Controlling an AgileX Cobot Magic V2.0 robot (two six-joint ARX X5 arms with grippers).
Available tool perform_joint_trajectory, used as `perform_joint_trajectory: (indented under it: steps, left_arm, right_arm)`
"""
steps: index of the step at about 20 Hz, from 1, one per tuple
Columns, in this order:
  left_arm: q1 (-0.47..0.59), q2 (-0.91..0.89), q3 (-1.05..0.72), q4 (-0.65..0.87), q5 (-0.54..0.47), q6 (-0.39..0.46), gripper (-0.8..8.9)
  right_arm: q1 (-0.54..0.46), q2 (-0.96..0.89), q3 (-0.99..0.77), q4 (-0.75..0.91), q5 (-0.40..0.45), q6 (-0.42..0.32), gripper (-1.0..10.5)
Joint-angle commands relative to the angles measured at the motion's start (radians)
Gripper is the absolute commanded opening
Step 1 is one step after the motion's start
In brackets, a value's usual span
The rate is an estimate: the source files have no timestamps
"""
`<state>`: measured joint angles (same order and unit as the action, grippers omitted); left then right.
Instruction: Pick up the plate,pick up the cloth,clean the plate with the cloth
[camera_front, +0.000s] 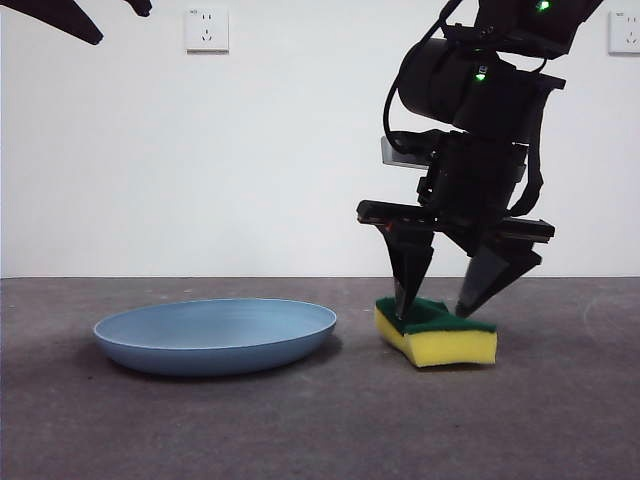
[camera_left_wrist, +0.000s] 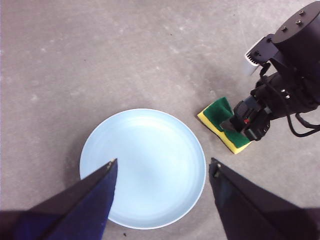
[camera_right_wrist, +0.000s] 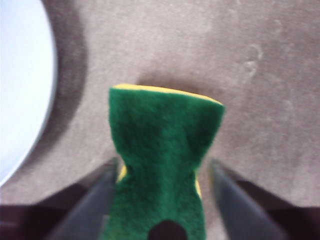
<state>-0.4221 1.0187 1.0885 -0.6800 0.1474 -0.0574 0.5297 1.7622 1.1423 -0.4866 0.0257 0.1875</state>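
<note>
right arm: reaches down from the top right, wrist bent low | right gripper (camera_front: 448, 305): points down, jaws spread apart, one on each side of the sponge (camera_front: 437, 333), tips at its green top | left arm: waits up high | left gripper (camera_left_wrist: 162, 167): jaws wide apart, holds nothing

1. The plate (camera_front: 215, 335) lies on the table (camera_front: 320, 420), at the left in the front view.
2. The cloth (camera_front: 437, 334) lies just right of the plate, apart from it.
3. The right gripper (camera_front: 443, 306) stands over the cloth, one jaw at each side.
</note>
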Motion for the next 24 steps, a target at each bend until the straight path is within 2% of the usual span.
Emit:
perform_joint_trajectory:
  steps: [1, 8, 9, 10, 12, 13, 16, 18, 24]
  left_arm:
    - [-0.003, -0.001, 0.000, 0.003, -0.024, -0.006, 3.10]
    - [-0.003, -0.001, -0.001, -0.002, -0.071, -0.002, 3.07]
    - [-0.003, -0.001, -0.001, -0.002, -0.071, -0.002, 2.69]
    - [-0.003, -0.001, -0.001, -0.003, -0.071, 0.002, 1.91]
    - [-0.004, -0.001, -0.001, -0.002, -0.067, 0.006, 0.01]
    - [-0.004, -0.001, -0.001, -0.002, -0.067, 0.006, -0.08]
    - [-0.004, -0.006, -0.001, 0.009, -0.069, 0.005, -0.09]
    - [-0.004, -0.030, -0.001, 0.017, -0.081, 0.002, -0.09]
    - [-0.062, -0.211, -0.037, 0.026, -0.254, 0.002, -0.09]
  right_arm:
    - [0.000, 0.003, -0.009, -0.006, 0.002, 0.006, 3.9]
    - [-0.006, -0.086, -0.008, -0.063, 0.003, 0.001, 3.7]
    - [-0.006, -0.118, -0.008, -0.077, -0.002, -0.008, 3.5]
    - [-0.004, -0.151, -0.008, -0.095, -0.002, -0.016, 2.7]
    - [-0.004, -0.238, -0.008, -0.145, -0.002, -0.040, 0.2]
    - [-0.004, -0.277, -0.008, -0.164, -0.002, -0.048, -0.2]
    - [-0.004, -0.417, -0.008, -0.193, -0.006, -0.067, -0.1]
    - [-0.002, -0.510, -0.008, -0.193, -0.050, -0.084, -0.2]
    - [0.046, -0.767, -0.046, -0.165, -0.042, -0.122, -0.2]
